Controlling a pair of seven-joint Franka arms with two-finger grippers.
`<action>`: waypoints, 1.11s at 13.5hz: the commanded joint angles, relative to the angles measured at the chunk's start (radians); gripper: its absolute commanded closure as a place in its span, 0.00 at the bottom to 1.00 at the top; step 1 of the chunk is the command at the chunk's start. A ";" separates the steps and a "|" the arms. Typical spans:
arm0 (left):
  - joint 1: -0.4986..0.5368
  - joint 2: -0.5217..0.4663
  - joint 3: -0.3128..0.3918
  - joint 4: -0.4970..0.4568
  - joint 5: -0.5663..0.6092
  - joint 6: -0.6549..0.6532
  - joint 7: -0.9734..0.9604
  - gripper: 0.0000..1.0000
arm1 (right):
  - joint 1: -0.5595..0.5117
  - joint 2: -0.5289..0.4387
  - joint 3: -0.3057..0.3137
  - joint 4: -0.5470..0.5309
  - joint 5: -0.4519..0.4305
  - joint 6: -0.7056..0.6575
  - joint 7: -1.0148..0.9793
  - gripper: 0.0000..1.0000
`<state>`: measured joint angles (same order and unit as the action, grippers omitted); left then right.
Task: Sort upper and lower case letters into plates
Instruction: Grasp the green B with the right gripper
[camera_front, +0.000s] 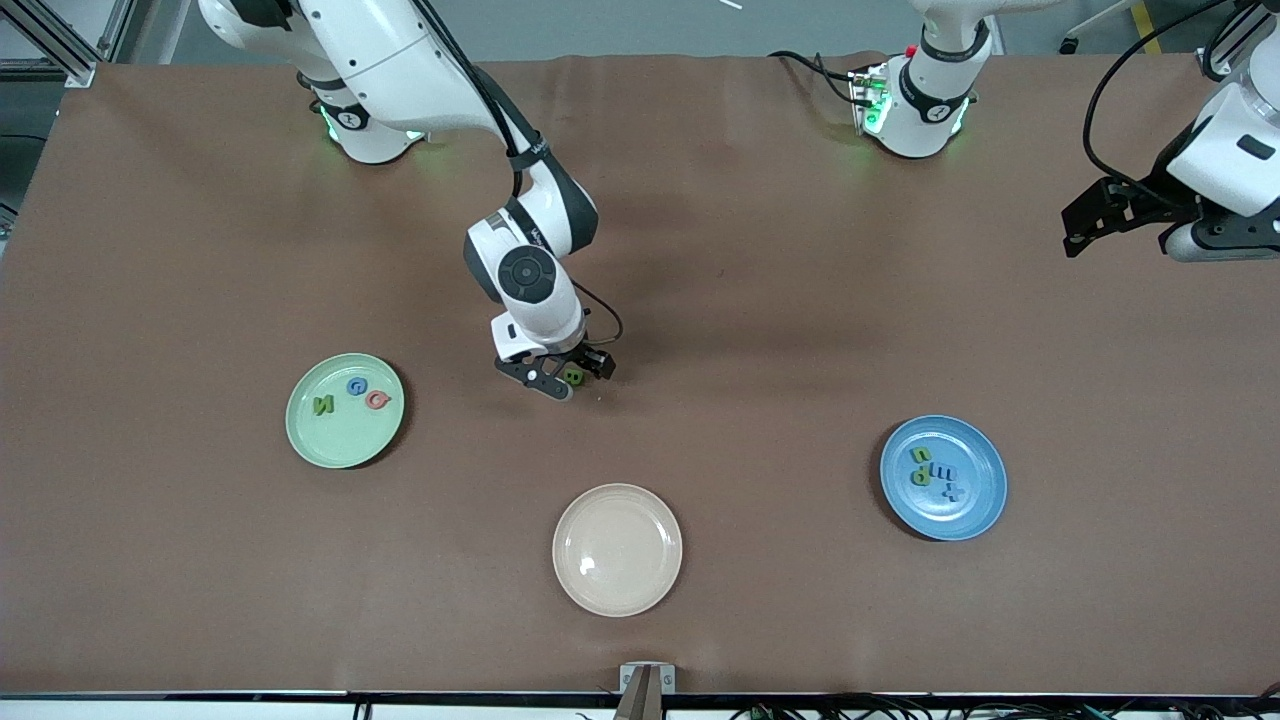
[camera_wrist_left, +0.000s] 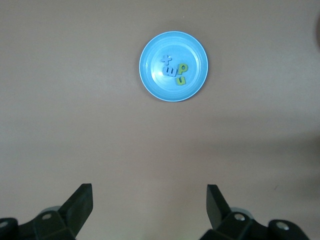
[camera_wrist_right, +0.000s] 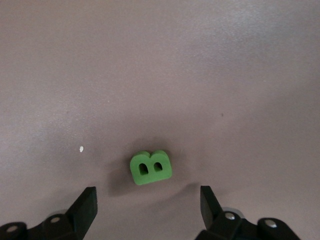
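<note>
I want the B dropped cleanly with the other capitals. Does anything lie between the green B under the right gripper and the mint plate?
Nothing visible does. The green B lies on bare table under the open right gripper, and only bare table separates it from the mint plate.

High front overview, two downward wrist close-ups

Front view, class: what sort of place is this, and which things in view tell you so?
Probably a robotics lab set up for a sorting exercise: a brown-covered table with two robot arms mounted along one edge, three plates, and foam letters such as the green B under the right gripper.
</note>
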<state>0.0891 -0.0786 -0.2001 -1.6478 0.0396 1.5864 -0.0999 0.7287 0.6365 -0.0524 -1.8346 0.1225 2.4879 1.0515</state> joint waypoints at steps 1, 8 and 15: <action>-0.003 -0.026 -0.004 -0.018 -0.018 -0.011 0.032 0.00 | 0.008 0.011 -0.012 0.014 -0.047 0.006 0.021 0.18; 0.006 -0.020 -0.002 -0.017 -0.018 -0.022 0.055 0.00 | 0.002 0.025 -0.012 0.012 -0.086 0.045 0.016 0.37; 0.011 -0.027 0.001 -0.007 -0.020 -0.059 0.057 0.00 | 0.002 0.029 -0.012 0.008 -0.086 0.056 0.016 0.76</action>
<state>0.0913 -0.0894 -0.2027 -1.6516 0.0394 1.5433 -0.0695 0.7286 0.6550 -0.0639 -1.8287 0.0521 2.5334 1.0514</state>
